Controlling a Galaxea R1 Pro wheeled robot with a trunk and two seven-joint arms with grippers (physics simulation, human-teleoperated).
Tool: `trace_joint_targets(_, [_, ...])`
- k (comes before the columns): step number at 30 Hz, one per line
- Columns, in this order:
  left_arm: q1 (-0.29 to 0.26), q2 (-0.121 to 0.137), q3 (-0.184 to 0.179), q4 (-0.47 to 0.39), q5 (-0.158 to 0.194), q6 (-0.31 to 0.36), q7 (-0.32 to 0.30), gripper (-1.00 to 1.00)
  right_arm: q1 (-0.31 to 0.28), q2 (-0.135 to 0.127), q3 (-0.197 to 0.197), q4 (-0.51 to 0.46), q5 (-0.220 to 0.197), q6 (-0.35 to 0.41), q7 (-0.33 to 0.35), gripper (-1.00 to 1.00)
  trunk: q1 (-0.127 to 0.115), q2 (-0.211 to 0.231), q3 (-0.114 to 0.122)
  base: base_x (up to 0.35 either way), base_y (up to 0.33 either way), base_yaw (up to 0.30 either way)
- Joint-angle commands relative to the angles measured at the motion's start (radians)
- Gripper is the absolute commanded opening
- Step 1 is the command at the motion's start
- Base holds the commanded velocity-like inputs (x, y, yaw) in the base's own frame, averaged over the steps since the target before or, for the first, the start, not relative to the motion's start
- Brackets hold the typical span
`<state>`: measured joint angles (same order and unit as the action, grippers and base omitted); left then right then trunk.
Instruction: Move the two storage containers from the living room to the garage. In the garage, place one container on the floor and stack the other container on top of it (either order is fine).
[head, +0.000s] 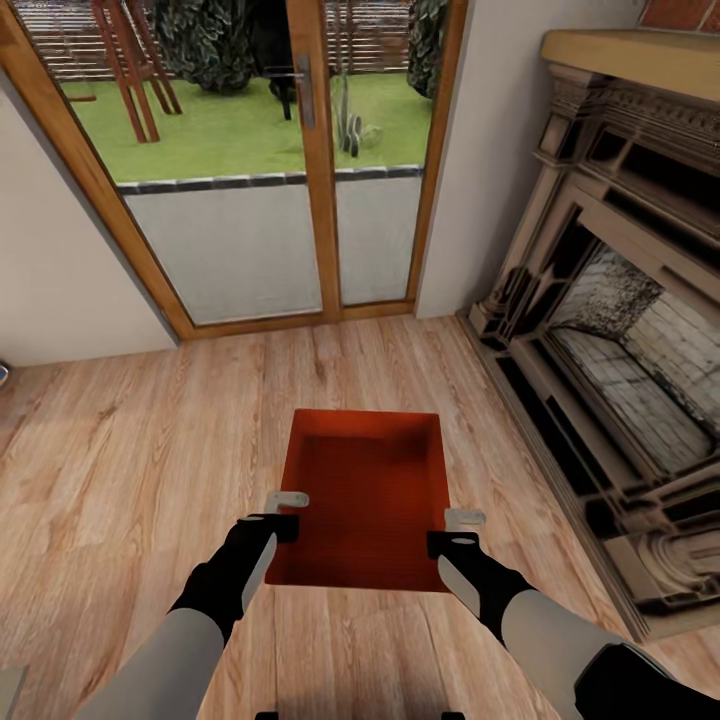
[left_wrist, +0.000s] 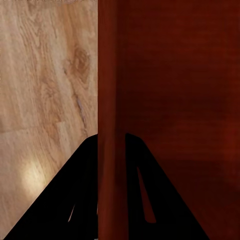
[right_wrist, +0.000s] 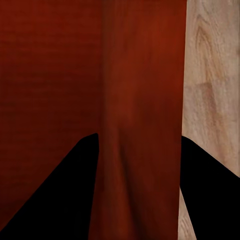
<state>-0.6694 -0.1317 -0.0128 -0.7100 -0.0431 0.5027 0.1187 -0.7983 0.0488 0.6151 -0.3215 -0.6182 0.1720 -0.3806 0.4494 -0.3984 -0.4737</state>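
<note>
In the living room, one storage container (head: 368, 495) is held above the wood-plank floor (head: 120, 480) before the garden doors (head: 300, 170). The left pincer (head: 283, 513) and right pincer (head: 458, 530) each pinch a side wall. Likely light, rigid, slick; opposite rims suit.

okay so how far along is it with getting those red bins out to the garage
Nothing looks delivered: the robot is on the living room's wood-plank floor, by the garden doors and fireplace. In hand: the left gripper and right gripper each straddle a side wall of one storage container. Left: carrying it to the garage, fetching the second, and stacking them.
</note>
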Motion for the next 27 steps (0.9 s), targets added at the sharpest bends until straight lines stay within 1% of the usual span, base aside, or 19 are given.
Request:
trace_joint_targets(1, [0.000,0.000,0.018,-0.001,-0.032,0.010,0.032,-1.00,-0.001,0.000,-0.016,-0.004,0.034,-0.001,-0.009,-1.00,0.001,-0.002,0.000,0.000,0.000,0.000])
trace_joint_targets(6, [0.000,-0.001,0.019,0.000,-0.032,0.010,0.033,-1.00,-0.001,-0.003,-0.016,-0.004,0.034,-0.002,-0.009,-1.00,0.001,-0.002,0.007,0.000,0.000,0.000])
trace_joint_targets(15, [0.000,0.000,0.019,0.002,-0.032,0.009,0.033,-1.00,-0.001,-0.003,-0.017,-0.004,0.034,-0.002,-0.009,-1.00,0.001,-0.002,0.011,0.000,0.000,0.000])
trace_joint_targets(27, [-0.001,0.000,0.019,0.003,-0.032,0.008,0.035,-1.00,-0.001,-0.003,-0.014,-0.004,0.034,-0.002,-0.009,-1.00,0.001,-0.002,0.028,0.000,0.000,0.000])
